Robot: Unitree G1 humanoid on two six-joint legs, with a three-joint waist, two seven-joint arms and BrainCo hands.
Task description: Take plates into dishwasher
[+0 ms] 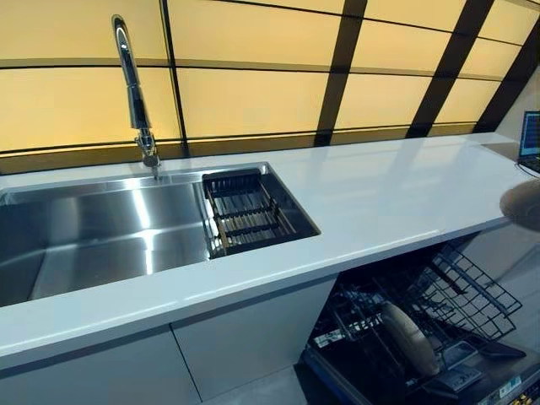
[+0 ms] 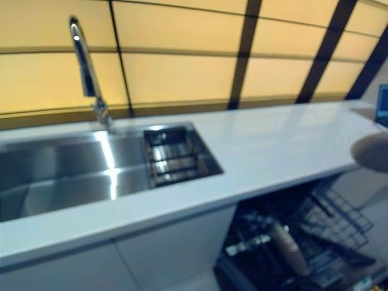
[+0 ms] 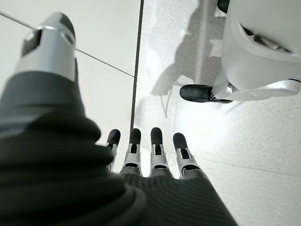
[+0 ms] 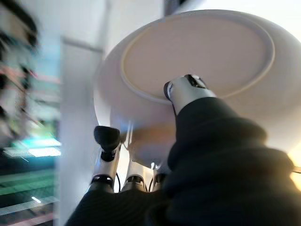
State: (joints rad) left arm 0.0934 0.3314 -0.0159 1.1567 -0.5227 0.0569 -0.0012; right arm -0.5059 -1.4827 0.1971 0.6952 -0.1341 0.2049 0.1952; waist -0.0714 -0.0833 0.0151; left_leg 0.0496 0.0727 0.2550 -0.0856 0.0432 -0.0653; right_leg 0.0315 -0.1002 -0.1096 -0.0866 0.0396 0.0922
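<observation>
A pale round plate is pinched in my right hand: the thumb presses on its underside and the fingers curl round its rim. In the eye views this plate shows at the far right edge, over the end of the counter and above the open dishwasher. A second plate stands on edge in the dishwasher's lower rack. My left hand hangs down toward the floor beside the cabinet, fingers straight and holding nothing.
A white countertop runs across the view, with a steel sink, a tall faucet and a dark drain basket on the left. White cabinet doors lie under it. A screen sits at the far right.
</observation>
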